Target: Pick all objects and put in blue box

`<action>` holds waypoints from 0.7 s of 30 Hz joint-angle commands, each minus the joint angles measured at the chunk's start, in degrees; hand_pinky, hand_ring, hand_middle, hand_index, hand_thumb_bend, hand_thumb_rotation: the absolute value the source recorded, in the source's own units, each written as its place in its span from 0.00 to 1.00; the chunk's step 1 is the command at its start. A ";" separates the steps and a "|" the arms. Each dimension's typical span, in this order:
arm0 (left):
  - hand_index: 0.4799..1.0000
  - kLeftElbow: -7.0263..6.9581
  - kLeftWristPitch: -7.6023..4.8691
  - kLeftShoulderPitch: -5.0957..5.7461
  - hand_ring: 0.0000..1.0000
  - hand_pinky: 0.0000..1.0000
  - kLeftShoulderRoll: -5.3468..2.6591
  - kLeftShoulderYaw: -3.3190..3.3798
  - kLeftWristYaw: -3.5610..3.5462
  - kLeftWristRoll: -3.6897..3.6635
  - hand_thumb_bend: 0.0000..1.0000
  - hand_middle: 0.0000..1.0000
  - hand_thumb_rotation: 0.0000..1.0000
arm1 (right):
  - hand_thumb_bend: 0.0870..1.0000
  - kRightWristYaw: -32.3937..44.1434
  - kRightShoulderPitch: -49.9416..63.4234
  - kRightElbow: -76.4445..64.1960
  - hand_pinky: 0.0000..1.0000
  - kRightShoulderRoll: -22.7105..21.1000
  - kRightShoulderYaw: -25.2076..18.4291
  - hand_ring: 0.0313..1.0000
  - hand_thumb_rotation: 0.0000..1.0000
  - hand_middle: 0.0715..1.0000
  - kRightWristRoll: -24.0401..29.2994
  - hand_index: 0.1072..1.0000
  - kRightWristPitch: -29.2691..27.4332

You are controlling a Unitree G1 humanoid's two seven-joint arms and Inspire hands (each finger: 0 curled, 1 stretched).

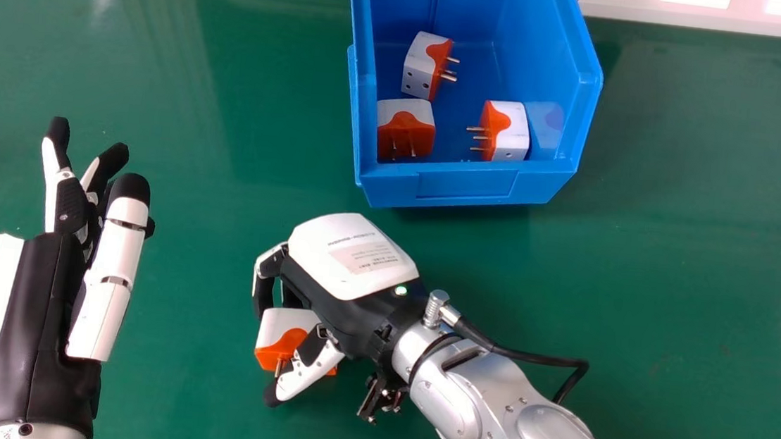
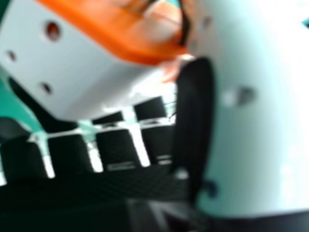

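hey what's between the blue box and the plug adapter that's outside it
From the adapter to the blue box: the right hand, then bare green table, in the head view.

And there's room here: open worktop [image 1: 213, 183] between the left hand [image 1: 47, 303] and right hand [image 1: 352, 258], and a narrow lane up to the blue box [image 1: 464, 187]! Its near wall blocks a low run, tall sides flank it; three plugs [image 1: 409, 133] inside, bare floor between the nearer two.

The silver forearm [image 1: 494, 426] has a black cable [image 1: 541, 359].
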 commanded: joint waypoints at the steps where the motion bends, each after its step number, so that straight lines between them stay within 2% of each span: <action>1: 0.95 -1.98 -0.12 0.15 0.93 0.82 0.03 0.26 -0.04 0.05 0.32 0.95 0.90 | 0.47 0.29 1.36 -2.12 0.11 -1.35 -0.13 0.14 0.01 0.41 -0.38 0.43 0.43; 4: 0.95 -2.22 0.14 0.12 0.93 0.82 -0.04 0.14 -0.05 0.12 0.32 0.95 0.90 | 0.47 0.49 3.84 -7.29 0.11 -2.96 -0.92 0.14 0.00 0.42 0.01 0.43 0.38; 8: 0.95 -2.23 0.39 -0.01 0.93 0.82 -0.08 0.03 -0.02 0.19 0.32 0.95 0.90 | 0.47 0.88 9.29 -17.78 0.17 -5.58 -2.94 0.23 0.00 0.42 0.86 0.44 0.62; 12: 0.95 -2.57 0.70 0.04 0.93 0.82 -0.11 -0.20 0.05 0.46 0.32 0.95 0.90 | 0.46 0.53 15.58 -27.69 0.20 -7.85 -5.44 0.27 0.00 0.41 1.24 0.46 0.78; 14: 0.95 -2.51 0.90 -0.18 0.93 0.82 -0.06 -0.21 0.08 0.50 0.31 0.95 0.90 | 0.46 0.12 19.28 -32.98 0.19 -8.99 -7.14 0.25 0.00 0.42 1.13 0.44 1.05; 21: 0.95 -1.49 0.88 -1.07 0.93 0.82 0.15 0.24 -0.12 -0.17 0.30 0.95 0.90 | 0.46 3.67 27.05 -47.39 0.23 -11.26 -13.47 0.28 0.00 0.39 0.48 0.47 5.05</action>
